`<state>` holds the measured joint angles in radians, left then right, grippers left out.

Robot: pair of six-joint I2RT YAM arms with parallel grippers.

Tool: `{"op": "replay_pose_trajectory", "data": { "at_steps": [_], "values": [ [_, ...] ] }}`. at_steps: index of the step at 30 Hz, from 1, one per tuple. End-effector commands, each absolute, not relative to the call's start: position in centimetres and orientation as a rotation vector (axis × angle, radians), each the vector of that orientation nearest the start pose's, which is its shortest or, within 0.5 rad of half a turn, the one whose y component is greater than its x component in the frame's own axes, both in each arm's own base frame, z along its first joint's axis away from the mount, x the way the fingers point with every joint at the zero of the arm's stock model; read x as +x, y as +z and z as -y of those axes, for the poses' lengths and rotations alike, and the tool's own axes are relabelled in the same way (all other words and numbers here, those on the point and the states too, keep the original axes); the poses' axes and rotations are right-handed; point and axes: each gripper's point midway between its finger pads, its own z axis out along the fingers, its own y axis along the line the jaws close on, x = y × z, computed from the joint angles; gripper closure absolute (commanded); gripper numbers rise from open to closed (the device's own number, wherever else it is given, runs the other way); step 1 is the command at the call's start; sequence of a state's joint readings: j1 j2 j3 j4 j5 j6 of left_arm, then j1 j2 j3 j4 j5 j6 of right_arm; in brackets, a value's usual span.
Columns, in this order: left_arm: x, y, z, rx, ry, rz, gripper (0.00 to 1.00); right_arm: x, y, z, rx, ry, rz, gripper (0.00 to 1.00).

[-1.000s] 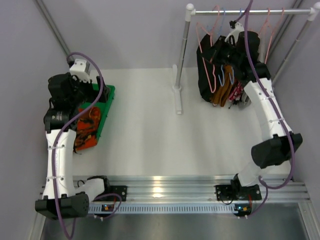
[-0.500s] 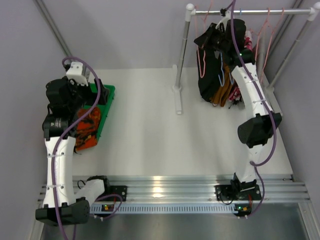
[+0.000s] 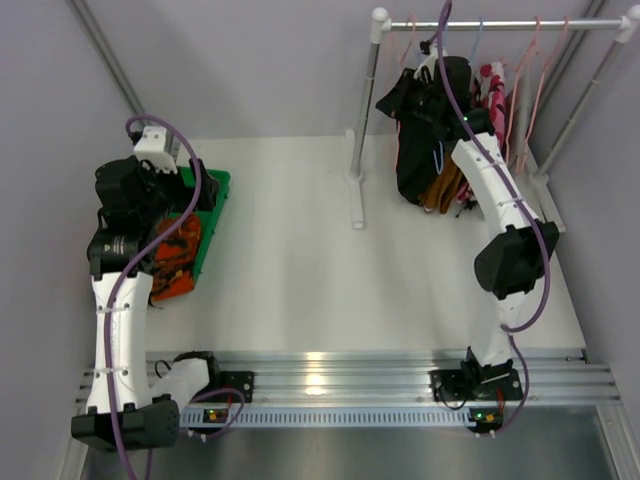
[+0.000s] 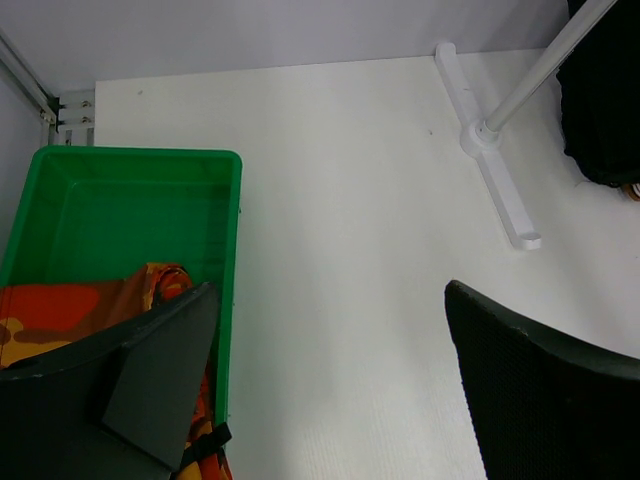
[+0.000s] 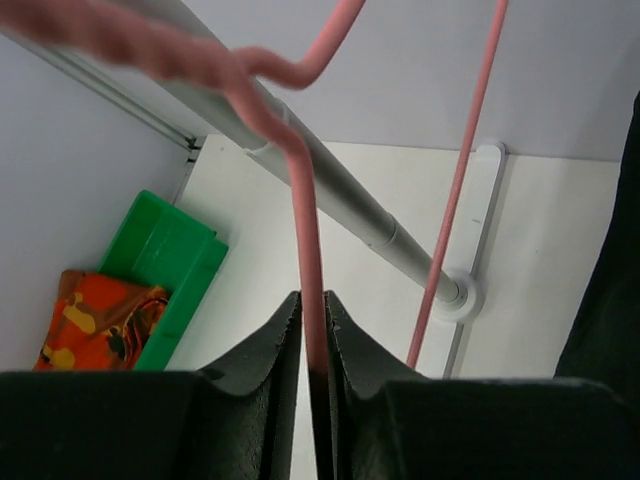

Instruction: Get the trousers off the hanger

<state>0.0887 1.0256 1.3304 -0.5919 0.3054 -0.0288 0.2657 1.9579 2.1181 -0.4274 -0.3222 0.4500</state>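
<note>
Your left gripper (image 4: 328, 300) hangs wide open over the green bin (image 4: 130, 200), where the orange trousers (image 4: 70, 310) lie (dark-patterned, crumpled). Farther back, your right gripper (image 5: 312, 310) pinches a pink hanger (image 5: 305, 220) at the rail (image 3: 500, 22); the black trousers (image 3: 412, 165) and mustard pair (image 3: 447, 185) hang beside it.

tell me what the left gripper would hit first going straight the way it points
Probably the back wall; nothing shows ahead of the left gripper, though depth is unclear.
</note>
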Motion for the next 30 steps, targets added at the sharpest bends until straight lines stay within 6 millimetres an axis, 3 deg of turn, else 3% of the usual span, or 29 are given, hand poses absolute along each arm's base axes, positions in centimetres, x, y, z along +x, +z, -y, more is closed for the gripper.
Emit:
{"op": "replay_pose_trajectory", "data": {
  "at_steps": [1,4,6,7,9,10,13,17,18,20,21,22,24,27,30],
  "values": [
    [32.1,37.9,2.8,0.102,-0.246,-1.789,0.01,51.5,39.5,-21.6,-0.090,0.775,-1.808,0.86],
    [31.9,38.1,2.7,0.103,-0.243,-1.785,0.01,50.8,40.2,-21.3,-0.102,0.766,-1.793,0.81],
    [31.7,38.2,2.8,0.103,-0.242,-1.780,0.01,50.3,41.0,-21.2,-0.114,0.762,-1.776,0.71],
    [31.6,38.4,2.8,0.104,-0.242,-1.776,0.01,50.2,41.2,-21.1,-0.117,0.760,-1.773,0.57],
    [31.6,38.5,2.8,0.104,-0.242,-1.772,0.01,49.8,42.0,-20.9,-0.128,0.752,-1.753,0.39],
    [31.5,38.5,2.8,0.102,-0.241,-1.772,0.01,49.7,42.5,-20.8,-0.132,0.750,-1.742,0.21],
    [31.2,39.0,2.8,0.107,-0.234,-1.755,0.01,48.5,44.4,-20.4,-0.164,0.750,-1.700,0.06],
    [30.8,39.5,2.9,0.123,-0.229,-1.733,0.01,45.8,47.6,-19.6,-0.216,0.753,-1.632,0.04],
    [30.7,39.5,2.9,0.126,-0.231,-1.732,0.01,44.5,49.2,-19.0,-0.223,0.750,-1.600,0.05],
    [30.6,39.6,3.1,0.138,-0.239,-1.730,0.01,43.1,49.8,-18.3,-0.226,0.754,-1.596,0.07],
    [30.6,39.5,3.1,0.138,-0.242,-1.733,0.01,41.6,51.2,-17.5,-0.225,0.748,-1.564,0.07],
    [30.5,39.5,3.2,0.137,-0.247,-1.731,0.01,41.3,50.6,-17.2,-0.222,0.744,-1.575,0.07],
    [30.5,39.5,3.3,0.136,-0.252,-1.730,0.01,39.9,51.6,-15.7,-0.199,0.708,-1.552,0.09],
    [30.4,39.6,3.3,0.127,-0.257,-1.722,0.01,40.4,49.9,-13.9,-0.149,0.633,-1.607,0.15],
    [30.5,39.6,3.4,0.118,-0.268,-1.724,0.01,42.0,47.9,-12.4,-0.083,0.610,-1.676,0.32]
  ]
}}
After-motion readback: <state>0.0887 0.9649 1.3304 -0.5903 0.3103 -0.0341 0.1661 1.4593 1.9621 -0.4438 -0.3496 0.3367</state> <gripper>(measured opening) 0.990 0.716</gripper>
